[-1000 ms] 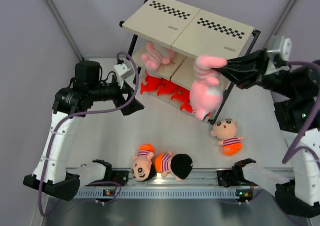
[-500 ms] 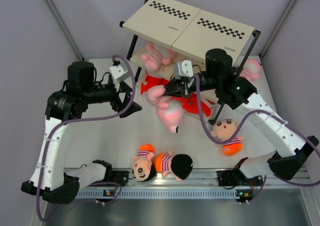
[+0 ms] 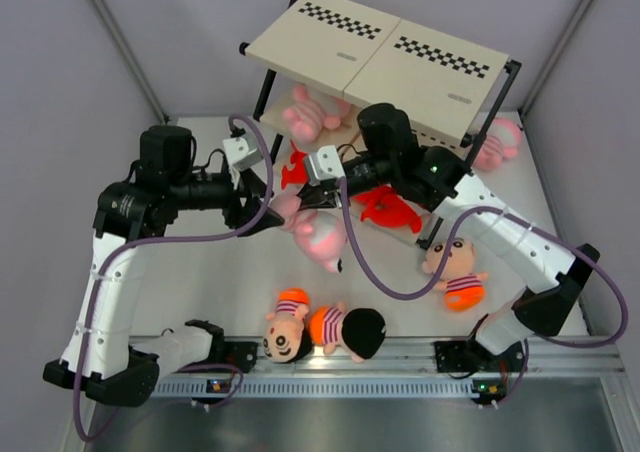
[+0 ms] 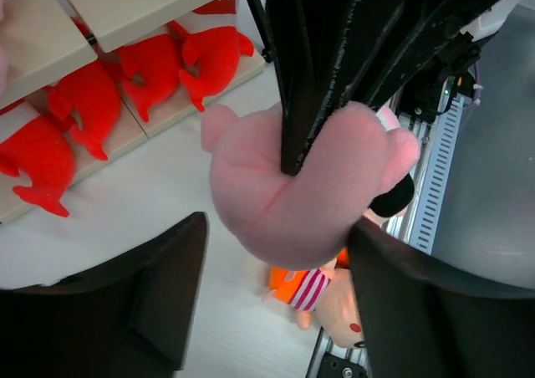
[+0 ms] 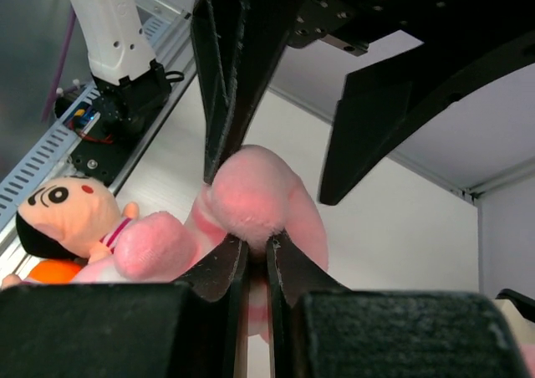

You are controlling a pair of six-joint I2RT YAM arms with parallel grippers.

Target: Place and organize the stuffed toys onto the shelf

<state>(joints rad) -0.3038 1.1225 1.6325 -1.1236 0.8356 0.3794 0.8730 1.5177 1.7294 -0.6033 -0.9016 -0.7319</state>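
Early days: one pink plush (image 3: 310,112) lies on the shelf (image 3: 380,52), the right gripper (image 5: 257,240) jaws clamp a second pink animal (image 3: 322,234) above the tabletop (image 3: 220,272) between the left gripper (image 4: 277,223) parted jaws, and three boy dolls (image 3: 345,330) lie unshelved.

Cream shelf (image 3: 380,57) boards, each top board crossed by a black-and-white checkered strip, on a thin black frame. Bright red toys (image 4: 84,102) line the lowest board. A pale pink plush (image 3: 320,234) hangs in the black right gripper (image 5: 249,248). A second plush (image 3: 305,117) and a third plush (image 3: 492,144) are the same pale pink. Three dolls (image 3: 455,272) have peach skin, black hair, orange shorts and purple-and-white striped shirts. The arms (image 3: 110,272) are white and black, with purple cables (image 3: 380,282). The table (image 3: 220,272) is off-white and the walls (image 3: 80,72) lilac-grey.
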